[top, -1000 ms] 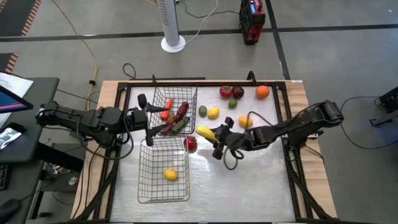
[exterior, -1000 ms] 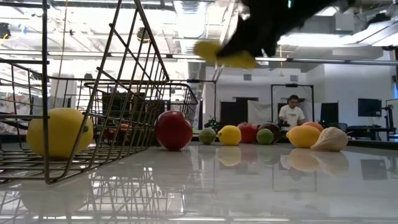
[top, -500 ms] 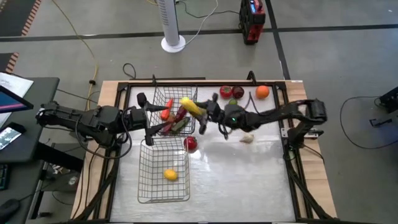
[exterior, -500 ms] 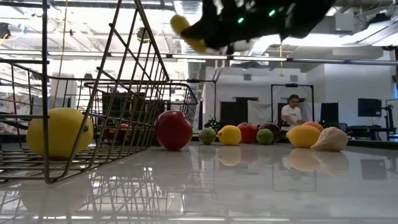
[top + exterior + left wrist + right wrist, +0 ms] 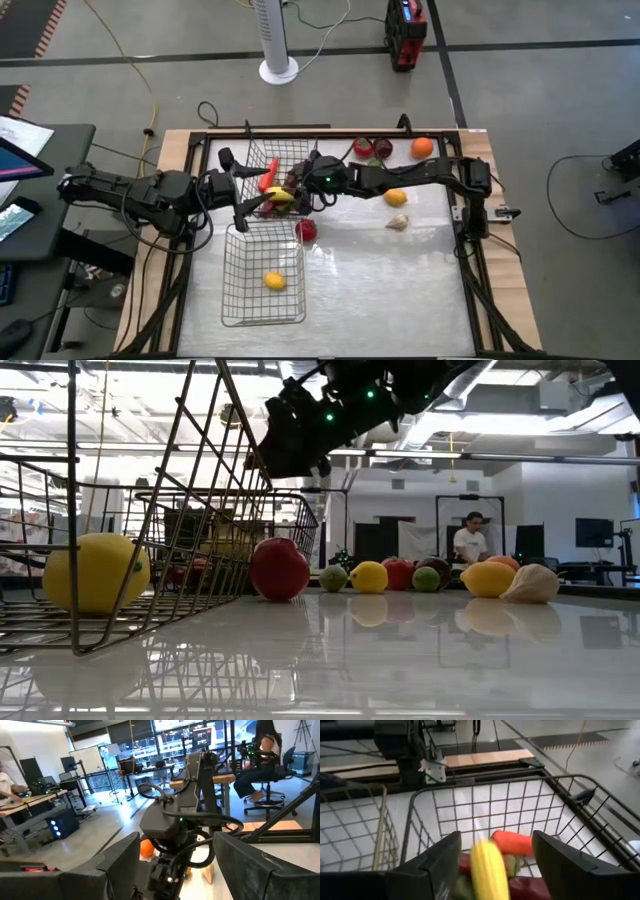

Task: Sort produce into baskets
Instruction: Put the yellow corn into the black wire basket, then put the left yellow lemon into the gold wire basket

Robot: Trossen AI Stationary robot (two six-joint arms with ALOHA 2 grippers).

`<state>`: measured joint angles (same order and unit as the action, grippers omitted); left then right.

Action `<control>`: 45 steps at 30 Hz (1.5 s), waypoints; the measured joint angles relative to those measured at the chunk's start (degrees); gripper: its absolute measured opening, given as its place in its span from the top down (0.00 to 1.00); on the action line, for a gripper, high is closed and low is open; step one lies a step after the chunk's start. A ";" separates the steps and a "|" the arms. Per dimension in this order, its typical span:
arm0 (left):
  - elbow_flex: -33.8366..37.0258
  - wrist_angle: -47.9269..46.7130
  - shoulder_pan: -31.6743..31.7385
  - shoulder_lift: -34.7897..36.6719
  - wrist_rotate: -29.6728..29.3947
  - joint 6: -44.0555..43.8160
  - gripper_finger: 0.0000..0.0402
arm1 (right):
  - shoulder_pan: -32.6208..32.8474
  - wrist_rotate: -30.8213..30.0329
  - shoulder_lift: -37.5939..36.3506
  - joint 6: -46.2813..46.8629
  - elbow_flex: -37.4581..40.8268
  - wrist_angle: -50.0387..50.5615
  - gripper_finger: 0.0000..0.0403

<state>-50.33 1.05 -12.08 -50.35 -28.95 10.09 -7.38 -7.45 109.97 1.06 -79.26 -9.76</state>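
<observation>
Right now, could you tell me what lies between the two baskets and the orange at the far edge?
In the high view, the right arm stretches across there, its gripper over the far basket; a red apple lies beside the near basket.

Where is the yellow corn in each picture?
High view: the corn lies in the far basket, just under the right claw.
Low view: not clearly visible; the wire mesh and the dark arm hide it.
Left wrist view: not in it.
Right wrist view: the corn sits between the claw's two open fingers, over the basket.
Shared landmark: the orange carrot beside the corn.
</observation>
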 joint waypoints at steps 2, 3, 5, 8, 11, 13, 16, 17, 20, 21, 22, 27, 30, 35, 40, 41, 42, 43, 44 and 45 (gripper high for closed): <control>0.00 -0.05 -0.02 0.00 0.04 -0.01 0.40 | 0.00 0.04 -0.04 -0.07 -0.28 0.32 0.31; 0.00 -0.13 -0.02 0.00 0.04 -0.06 0.40 | 0.00 0.05 -0.36 -0.34 -0.31 0.50 0.30; 0.00 -0.34 -0.09 0.00 0.05 -0.25 0.40 | -0.10 -0.20 -1.77 -1.20 -0.25 3.64 0.29; 0.00 -1.28 -0.25 0.00 0.19 -0.74 0.40 | -0.35 -3.36 -4.93 -2.73 0.18 8.25 0.29; 0.00 -1.63 -0.26 0.00 0.14 -0.95 0.40 | -1.08 -5.77 -8.91 -3.07 2.66 10.64 0.29; 0.00 -1.62 -0.25 0.00 0.15 -1.07 0.40 | -1.94 -6.63 -12.29 -2.95 6.10 11.21 0.29; 0.00 -1.71 -0.24 0.00 0.15 -1.24 0.40 | -3.62 -7.51 -17.16 -1.58 12.88 9.06 0.29; 0.00 -1.74 -0.24 0.00 0.15 -1.35 0.40 | -4.21 -7.53 -18.49 -0.94 15.39 7.98 0.29; 0.00 -1.83 -0.24 0.00 0.14 -1.57 0.40 | -6.02 -7.66 -21.44 0.76 22.39 5.58 0.29; 0.00 -1.85 -0.24 0.00 0.13 -1.58 0.40 | -6.60 -7.66 -22.03 1.38 24.15 5.30 0.29; 0.00 -1.93 -0.24 0.00 0.11 -1.56 0.40 | -7.02 -7.61 -22.44 2.05 25.70 5.31 0.29; 0.00 -1.53 -0.20 0.00 0.04 -1.49 0.40 | -8.42 -7.21 -22.38 3.81 29.18 6.49 0.29; 0.00 -1.36 0.12 -0.18 -0.25 -1.58 0.40 | -8.70 -6.55 -20.47 2.25 29.37 6.35 0.29; -0.04 -0.94 0.24 -1.25 -0.76 -2.24 0.40 | -11.24 2.59 -15.85 -4.95 29.42 6.58 0.29; -0.02 -1.22 0.22 -1.88 -1.16 -1.94 0.40 | -14.21 8.26 -13.33 -10.05 29.50 5.99 0.29; -0.02 -1.36 0.22 -1.92 -1.28 -1.78 0.40 | -14.85 10.54 -13.18 -10.83 29.50 6.13 0.29; -0.02 -1.47 0.22 -1.92 -1.31 -1.78 0.40 | -15.48 12.63 -13.09 -11.79 29.50 6.23 0.29; -0.02 -1.56 0.22 -1.92 -1.31 -1.75 0.40 | -16.00 14.62 -13.09 -12.43 29.57 6.16 0.29; -0.02 -1.53 0.22 -1.92 -1.32 -1.70 0.40 | -16.43 16.49 -13.16 -13.21 29.70 6.11 0.29; -0.02 -1.53 0.22 -1.92 -1.32 -1.59 0.40 | -16.75 17.58 -13.27 -14.03 29.90 6.17 0.29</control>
<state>-50.35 -0.48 -11.86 -52.27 -30.27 8.50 -24.13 10.13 96.70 -12.97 -49.36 -3.60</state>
